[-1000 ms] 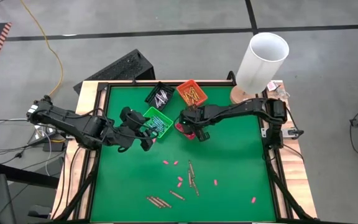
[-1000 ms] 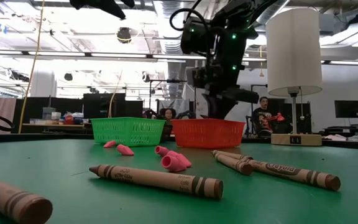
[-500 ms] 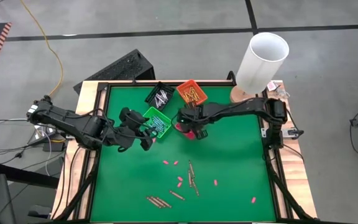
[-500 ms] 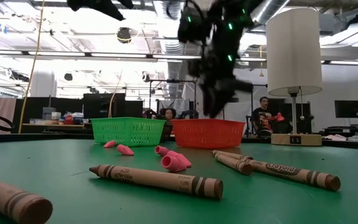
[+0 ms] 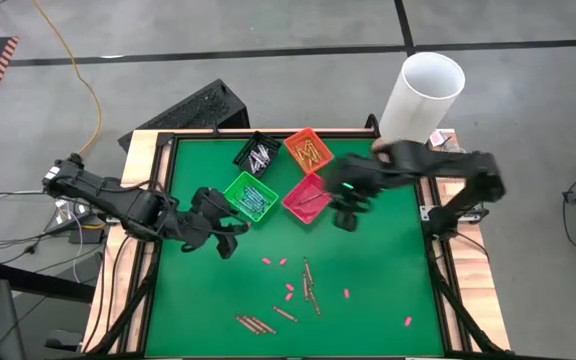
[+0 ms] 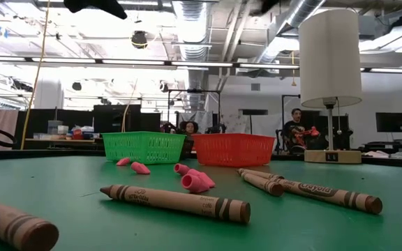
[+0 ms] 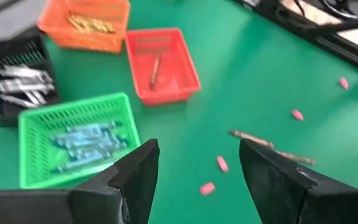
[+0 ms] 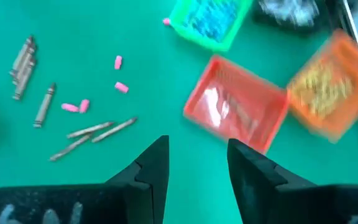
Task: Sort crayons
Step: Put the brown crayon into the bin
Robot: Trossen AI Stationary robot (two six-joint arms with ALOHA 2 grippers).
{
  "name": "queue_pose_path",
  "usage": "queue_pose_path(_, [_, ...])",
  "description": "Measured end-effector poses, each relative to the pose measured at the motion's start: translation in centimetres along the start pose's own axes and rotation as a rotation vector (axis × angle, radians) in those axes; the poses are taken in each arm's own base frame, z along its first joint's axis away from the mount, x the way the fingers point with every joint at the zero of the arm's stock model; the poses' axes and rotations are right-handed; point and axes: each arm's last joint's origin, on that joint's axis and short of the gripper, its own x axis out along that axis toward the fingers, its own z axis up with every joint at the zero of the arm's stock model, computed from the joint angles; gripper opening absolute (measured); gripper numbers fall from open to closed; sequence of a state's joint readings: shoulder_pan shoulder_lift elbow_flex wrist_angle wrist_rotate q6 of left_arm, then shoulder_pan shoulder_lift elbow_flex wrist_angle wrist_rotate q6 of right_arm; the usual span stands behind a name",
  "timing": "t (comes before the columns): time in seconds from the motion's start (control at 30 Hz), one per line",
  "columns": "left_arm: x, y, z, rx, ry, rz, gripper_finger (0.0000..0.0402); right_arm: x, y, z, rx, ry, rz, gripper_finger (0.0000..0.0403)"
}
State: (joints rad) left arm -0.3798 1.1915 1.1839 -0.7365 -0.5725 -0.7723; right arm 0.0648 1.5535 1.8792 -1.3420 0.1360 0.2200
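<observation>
1. The crayons (image 5: 310,285) left to sort are thin, short, paper-wrapped sticks in brown. Judged by their look, they are very light and stiff but brittle, likely to snap under a hard squeeze or a bending load. The paper wrap should give some grip, while the round body will roll on the felt.
2. The best hold is probably across the middle of the wrapped barrel, with the jaws square to its length, taking one stick clear of its neighbours.
3. Taking the red bin (image 5: 306,197) as the landmark: one brown crayon already lies inside it. The loose ones lie well apart from it toward the near edge of the green table (image 5: 388,270), in a small cluster and a second bundle (image 5: 254,324) further on, with tiny pink bits (image 5: 274,261) scattered among them.
4. Just beside the red bin stand the green bin (image 5: 250,194) holding blue sticks, the orange bin (image 5: 306,150) holding yellow ones and the black bin (image 5: 258,153) holding pale ones.
5. The right gripper (image 5: 348,215) hovers just beside the red bin, jaws spread and empty.
6. The left gripper (image 5: 223,240) hangs on the green bin's far side from the red one, jaws spread wide, holding nothing.
</observation>
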Motion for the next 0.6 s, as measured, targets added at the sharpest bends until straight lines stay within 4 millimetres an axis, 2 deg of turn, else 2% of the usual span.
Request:
queue_pose_path(0.13, [0.2, -0.7, -1.0, -0.007, 0.042, -0.002, 0.0213, -3.7, 2.7, -4.4, 0.232, -0.030, -0.053, 0.0157])
queue_pose_path(0.27, [0.2, -1.4, -1.6, -0.027, 0.049, -0.011, 0.0213, -4.1, 6.3, -8.2, 0.406, -0.101, -0.076, 0.0157])
queue_pose_path(0.4, [0.4, -1.9, -2.0, -0.070, 0.055, -0.013, 0.0213, -2.2, 9.8, -10.8, 0.506, -0.146, -0.111, 0.0156])
queue_pose_path(0.5, [0.2, -2.1, -2.2, -0.106, 0.055, -0.021, 0.0213, 0.7, 12.0, -11.3, 0.532, -0.147, -0.155, 0.0156])
queue_pose_path(0.6, [-0.1, -2.2, -2.5, -0.138, 0.068, -0.021, 0.0213, 3.9, 13.7, -11.0, 0.539, -0.124, -0.208, 0.0156])
